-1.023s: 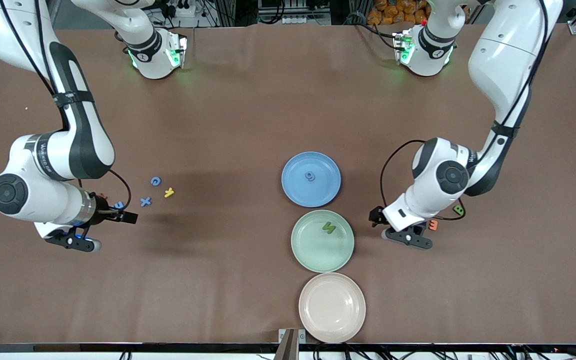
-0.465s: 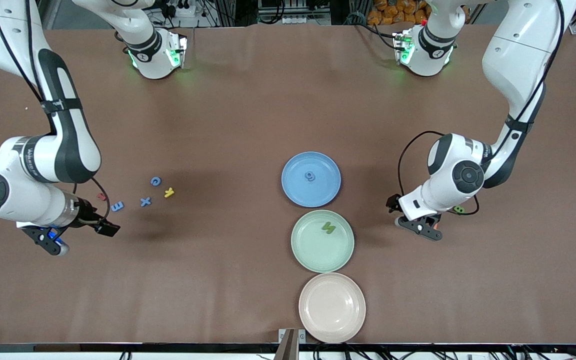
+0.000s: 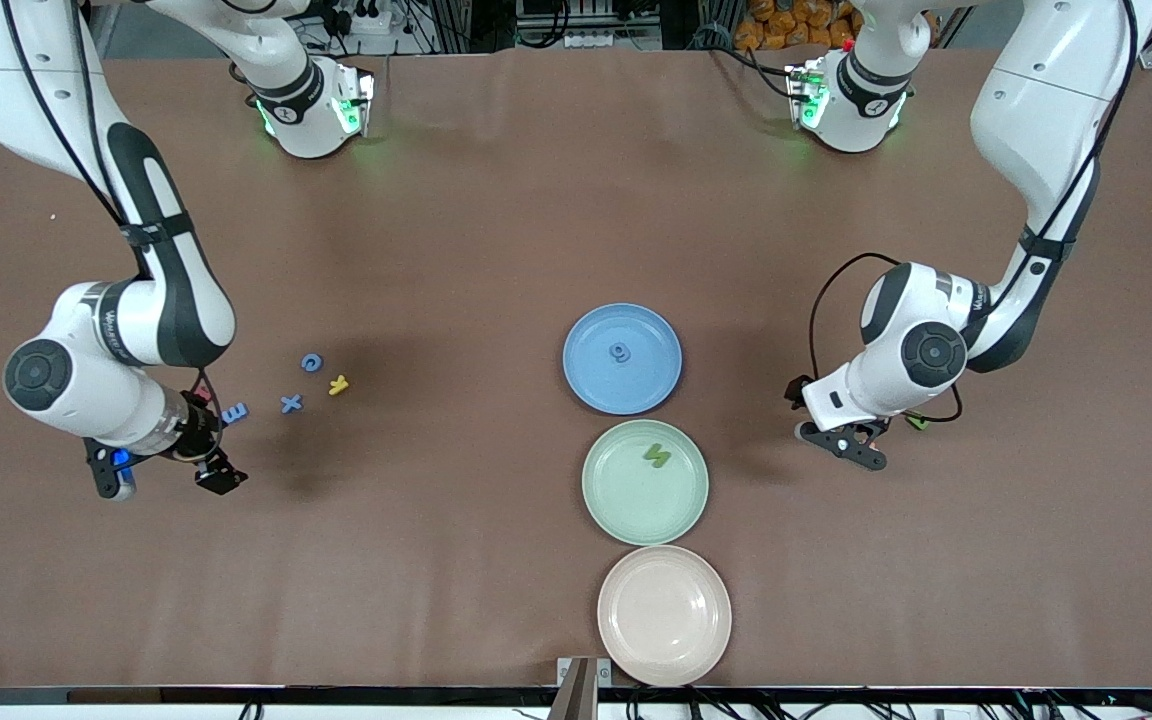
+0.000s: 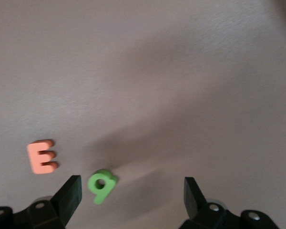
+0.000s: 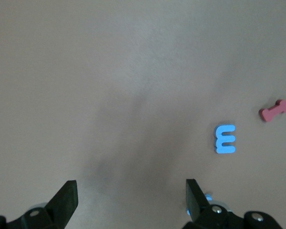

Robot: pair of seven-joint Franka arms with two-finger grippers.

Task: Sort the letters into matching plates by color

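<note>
The blue plate [image 3: 622,358] holds one blue letter [image 3: 620,352]. The mint green plate [image 3: 644,481], nearer the front camera, holds one green letter [image 3: 656,456]. Three blue letters lie toward the right arm's end: a C [image 3: 311,362], an X [image 3: 291,403] and an E shape [image 3: 234,411], also in the right wrist view [image 5: 225,139]. My right gripper [image 3: 211,440] [image 5: 131,200] is open and empty beside that E shape. My left gripper [image 3: 876,428] [image 4: 133,200] is open, low over a green 9 [image 4: 101,185] that lies between its fingers, close to one fingertip [image 4: 69,194].
A pale pinkish plate [image 3: 664,614] sits nearest the front camera. A yellow Y [image 3: 338,384] lies by the blue letters, and a red piece [image 5: 274,110] lies near the blue E shape. An orange E [image 4: 42,156] lies beside the green 9.
My left gripper has moved toward the left arm's end of the table and now stands over the green 9. My right arm has swung out and back, shifting its open gripper slightly.
</note>
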